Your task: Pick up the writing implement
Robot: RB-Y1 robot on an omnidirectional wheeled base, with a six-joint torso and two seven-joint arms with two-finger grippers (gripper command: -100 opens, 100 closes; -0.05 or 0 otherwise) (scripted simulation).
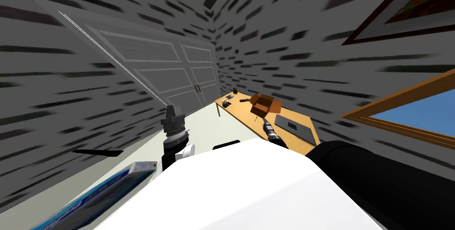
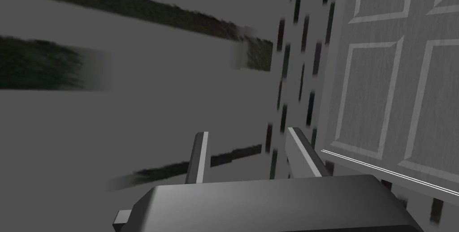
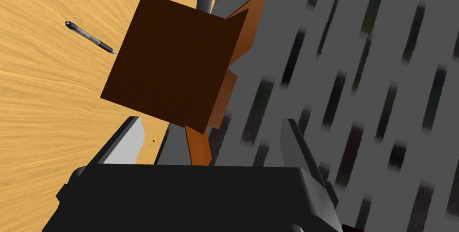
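A slim grey pen (image 3: 89, 37) lies on the wooden desk (image 3: 40, 108), beside a brown cardboard box (image 3: 175, 63) with open flaps. My right gripper (image 3: 210, 144) hovers open just short of the box. Nothing is between the fingers. In the head view the right gripper (image 1: 265, 120) hangs over the desk (image 1: 249, 123) beside the box (image 1: 264, 104). My left gripper (image 2: 251, 153) is open and empty, raised at my left (image 1: 171, 109) away from the desk.
A dark flat pad (image 1: 293, 126) lies on the near part of the desk. Small dark items (image 1: 229, 100) sit at its far end. A grey panelled double door (image 1: 177, 76) stands beyond. A blue and white box (image 1: 111, 187) lies low at my left.
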